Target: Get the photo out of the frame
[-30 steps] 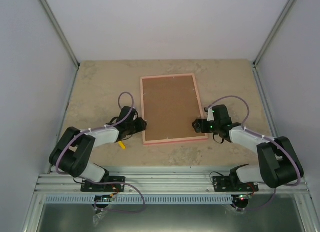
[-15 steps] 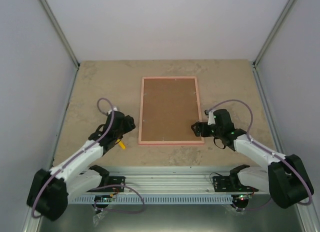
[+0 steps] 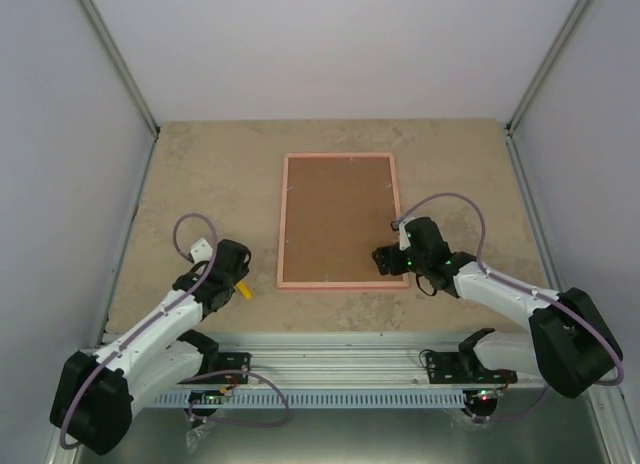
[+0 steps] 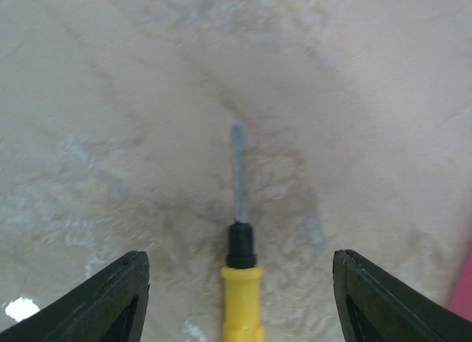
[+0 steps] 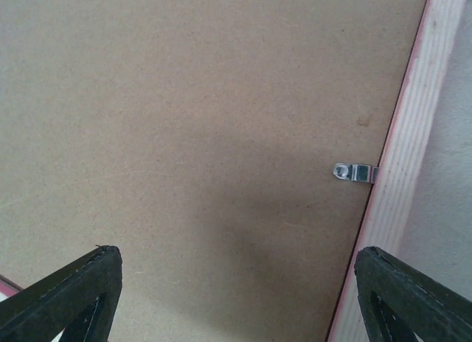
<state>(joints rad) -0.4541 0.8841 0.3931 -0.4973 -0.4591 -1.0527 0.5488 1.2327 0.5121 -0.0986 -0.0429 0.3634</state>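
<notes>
**Frame face down, backing on; photo not out yet.**
The frame [image 3: 338, 284] lies flat mid-table, brown backing board [image 3: 335, 219] up, with a metal clip [image 5: 354, 172] reaching over its right edge. We cannot see the photo, presumably underneath. The left gripper [image 3: 235, 274] hangs spread over a yellow screwdriver [image 4: 237, 268], gripping nothing. The right gripper [image 3: 385, 256] is spread above the board, empty. Clips, board and photo remain.

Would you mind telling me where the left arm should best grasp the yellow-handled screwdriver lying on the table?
Grip the yellow handle from straight above, jaws across its width: the screwdriver lies flat, and the handle is thicker than the thin metal shaft.
</notes>
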